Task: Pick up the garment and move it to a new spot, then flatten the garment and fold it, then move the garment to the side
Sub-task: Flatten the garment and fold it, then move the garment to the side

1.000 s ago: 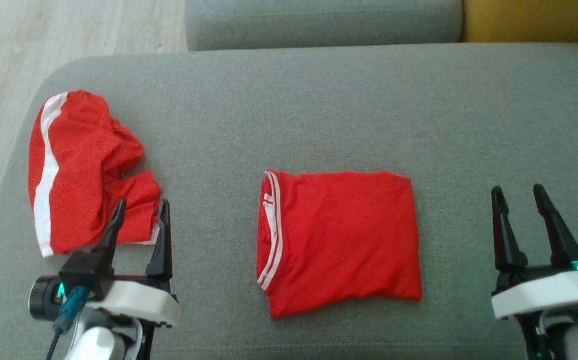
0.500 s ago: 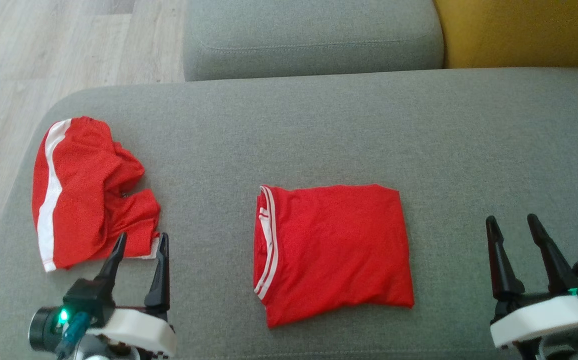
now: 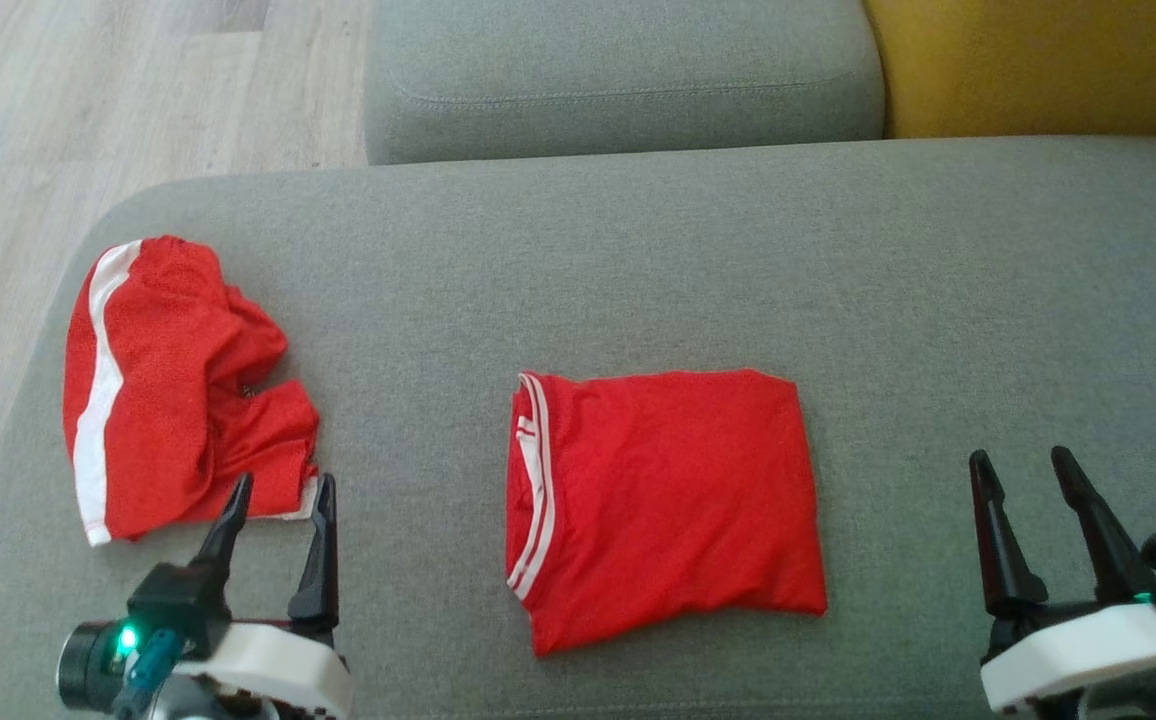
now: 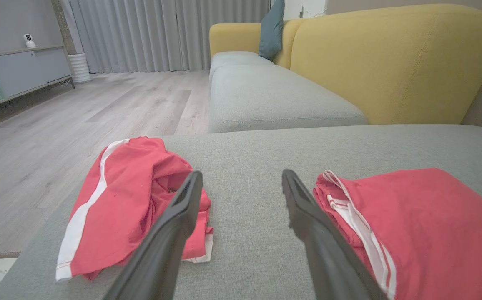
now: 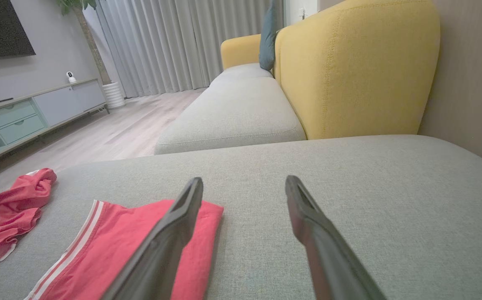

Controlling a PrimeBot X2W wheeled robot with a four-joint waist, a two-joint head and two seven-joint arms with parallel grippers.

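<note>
While right pincer (image 3: 1019, 455) gapes empty, left pincer (image 3: 283, 482), agape, perhaps grazes shorts (image 3: 168, 380).

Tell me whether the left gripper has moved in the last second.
Yes: left gripper drew back toward the robot, relative to the crumpled garment.

A grey sofa (image 3: 638, 260) with a yellow backrest (image 4: 391, 62) and a teal cushion (image 4: 272, 29) stood on a pale wood-plank floor (image 4: 99, 104). Grey curtains (image 4: 161, 33) hung full-length at the far end. A low pale cabinet (image 5: 36, 112) ran along a grey wall below a dark screen (image 5: 1, 27).
</note>
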